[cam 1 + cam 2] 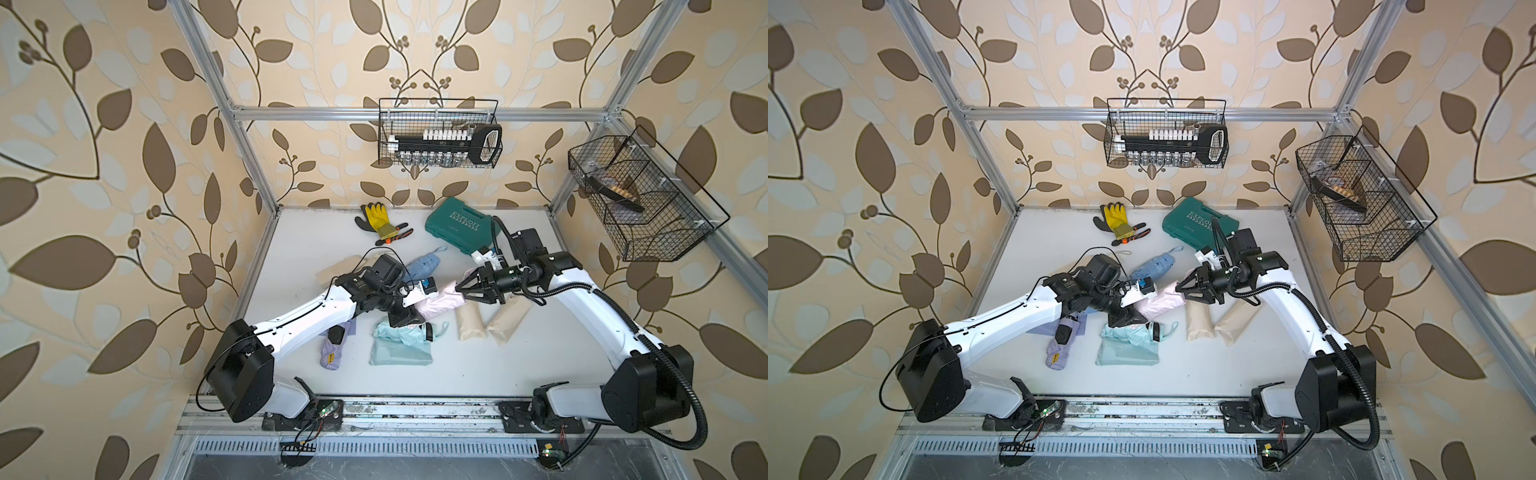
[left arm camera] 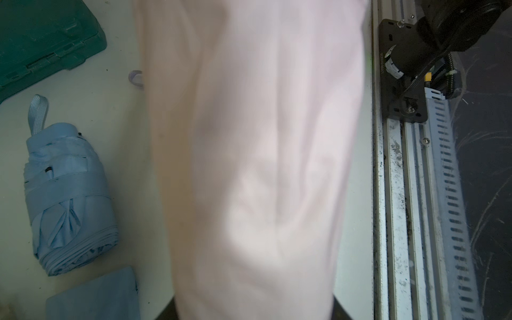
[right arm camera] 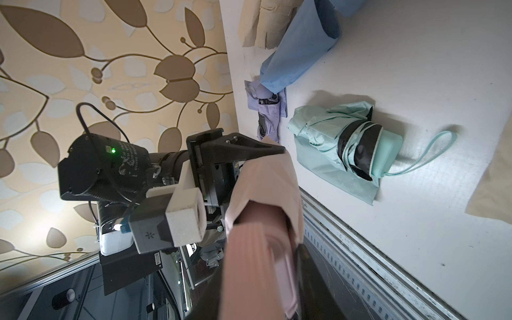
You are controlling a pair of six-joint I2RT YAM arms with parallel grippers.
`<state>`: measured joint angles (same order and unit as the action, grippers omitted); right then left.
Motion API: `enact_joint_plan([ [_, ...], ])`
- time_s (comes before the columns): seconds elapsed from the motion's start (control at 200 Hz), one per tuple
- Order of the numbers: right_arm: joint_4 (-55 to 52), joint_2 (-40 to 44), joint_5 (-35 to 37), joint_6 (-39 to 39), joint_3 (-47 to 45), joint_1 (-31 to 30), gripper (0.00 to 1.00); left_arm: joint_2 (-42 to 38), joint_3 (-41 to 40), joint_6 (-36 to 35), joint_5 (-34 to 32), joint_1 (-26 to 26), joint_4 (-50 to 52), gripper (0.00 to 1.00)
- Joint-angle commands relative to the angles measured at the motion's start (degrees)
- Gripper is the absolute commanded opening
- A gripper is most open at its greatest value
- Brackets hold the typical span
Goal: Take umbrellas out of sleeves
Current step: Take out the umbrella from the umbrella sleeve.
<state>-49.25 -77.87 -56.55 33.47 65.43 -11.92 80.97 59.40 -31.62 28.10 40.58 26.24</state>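
Pink umbrella (image 3: pixel 260 263) is mostly inside its pink sleeve (image 1: pixel 441 300), which spans the gap between the two arms over the middle of the worktop (image 1: pixel 478 374). Only the ribbed wrist strap pokes out of the sleeve's mouth, toward the right arm. The left fingers (image 3: pixel 257 148) pinch the sleeve at the end away from the mouth. The right fingers (image 1: pixel 459 287) flank the strap, but I cannot tell whether they already bite on it.

The step in hand looks like the grasp before the draw. To do it well, the right fingers should close squarely on the hard handle, not on the loose lip of fabric around it, or the sleeve will travel along. The left grip is best on cloth alone, behind the umbrella's tip, so nothing inside is clamped. Then the arms should part in line with the sleeve, steadily, since a sideways tug would bunch the fabric. The beige sleeves (image 1: pixel 469 326) lie close by the right fingers, and the mint umbrella (image 1: pixel 390 332), already out, lies near the left, so both need room.
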Motion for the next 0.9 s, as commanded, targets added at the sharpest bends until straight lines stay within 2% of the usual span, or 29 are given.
enact_joint_plan([
  [0.0, 1.1, 0.2, -1.6, 0.5, -1.3, -1.3, 0.32, -2.8, 2.5, -0.8, 1.9, 0.9, -3.3, 0.0],
  [0.295, 3.0, 1.5, 0.9, 2.3, -1.7, -0.5, 0.34, -3.6, 2.0, -1.2, 0.8, 0.9, -3.0, 0.0],
  [0.44, 2.7, 1.9, 1.5, 2.3, -2.2, 0.0, 0.29, -3.9, 1.7, -1.3, 0.5, 0.9, -3.0, 0.0],
  [0.595, 4.9, 1.5, -1.0, 3.6, -3.5, -0.2, 0.27, -3.9, 1.8, -1.2, 0.6, 0.9, -2.9, 0.0],
  [0.895, 7.5, -0.3, -0.9, 5.2, -4.2, -5.3, 0.27, -3.4, 2.5, -1.6, 0.7, 1.6, -2.6, 0.0],
])
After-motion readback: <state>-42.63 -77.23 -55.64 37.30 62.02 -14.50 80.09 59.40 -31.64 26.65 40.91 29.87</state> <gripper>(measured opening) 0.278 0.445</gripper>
